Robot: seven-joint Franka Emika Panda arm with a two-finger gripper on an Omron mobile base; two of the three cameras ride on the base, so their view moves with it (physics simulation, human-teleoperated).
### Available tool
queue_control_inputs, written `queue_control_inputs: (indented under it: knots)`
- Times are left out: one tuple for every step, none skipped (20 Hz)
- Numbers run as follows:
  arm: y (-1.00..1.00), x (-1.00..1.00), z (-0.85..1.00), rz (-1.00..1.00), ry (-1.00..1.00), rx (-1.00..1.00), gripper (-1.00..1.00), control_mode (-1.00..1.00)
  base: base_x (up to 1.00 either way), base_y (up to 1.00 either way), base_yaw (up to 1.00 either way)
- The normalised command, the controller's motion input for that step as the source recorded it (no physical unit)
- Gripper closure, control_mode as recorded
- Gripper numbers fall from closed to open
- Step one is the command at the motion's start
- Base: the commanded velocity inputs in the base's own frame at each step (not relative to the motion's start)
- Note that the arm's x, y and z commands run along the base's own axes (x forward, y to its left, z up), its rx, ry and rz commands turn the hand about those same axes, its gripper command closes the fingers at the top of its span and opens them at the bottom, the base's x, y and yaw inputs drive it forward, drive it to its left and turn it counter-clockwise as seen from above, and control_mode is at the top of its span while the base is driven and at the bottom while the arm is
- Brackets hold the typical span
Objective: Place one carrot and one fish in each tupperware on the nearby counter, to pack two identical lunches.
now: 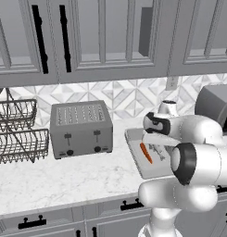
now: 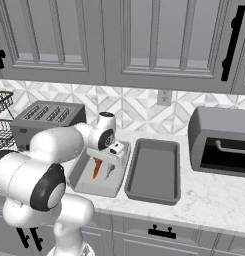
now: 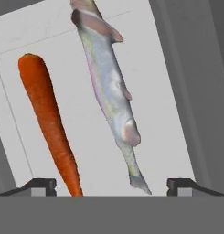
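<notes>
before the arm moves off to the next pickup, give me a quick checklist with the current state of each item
1. Gripper open, holding nothing: ok.
2. Carrot lies in the left tupperware: ok.
3. Fish lies in that tray beside the carrot, apart from it: ok.
4. Right tupperware filled: not ok, it is empty.
5. Second carrot and fish located: cannot tell.

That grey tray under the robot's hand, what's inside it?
In the tray lie one orange carrot and one silvery fish, side by side, not touching. The arm covers part of the tray in both base views, so anything else there cannot be seen.
</notes>
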Motion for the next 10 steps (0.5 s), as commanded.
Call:
queue_control_inputs:
  knots:
    - [0.23,-0.57,0.69,0.0,0.0,0.0,-1.0,-1.0,0.0,0.0,0.0]
    - [0.21,-0.58,0.74,0.0,0.0,0.02,-1.0,-1.0,0.0,0.0,0.0]
    - [0.21,-0.58,0.81,0.01,0.0,0.02,-1.0,-1.0,0.0,0.0,0.0]
    - [0.2,-0.59,0.84,0.05,0.0,0.02,-1.0,-1.0,0.0,0.0,0.0]
    - [0.21,-0.59,0.9,0.09,0.0,0.01,-1.0,-1.0,0.0,0.0,0.0]
    - [0.27,-0.61,0.88,0.13,0.0,0.0,-1.0,-1.0,0.0,0.0,0.0]
    - [0.3,-0.68,0.78,0.17,0.0,0.0,-1.0,-1.0,0.0,0.0,0.0]
    - [0.29,-0.78,0.64,0.2,-0.01,0.0,-1.0,-1.0,0.0,0.0,0.0]
    - [0.48,-0.96,0.42,0.22,-0.14,-0.03,-1.0,-1.0,0.0,0.0,0.0]
    - [0.46,-0.94,0.35,0.21,-0.16,-0.02,-1.0,-1.0,0.0,0.0,0.0]
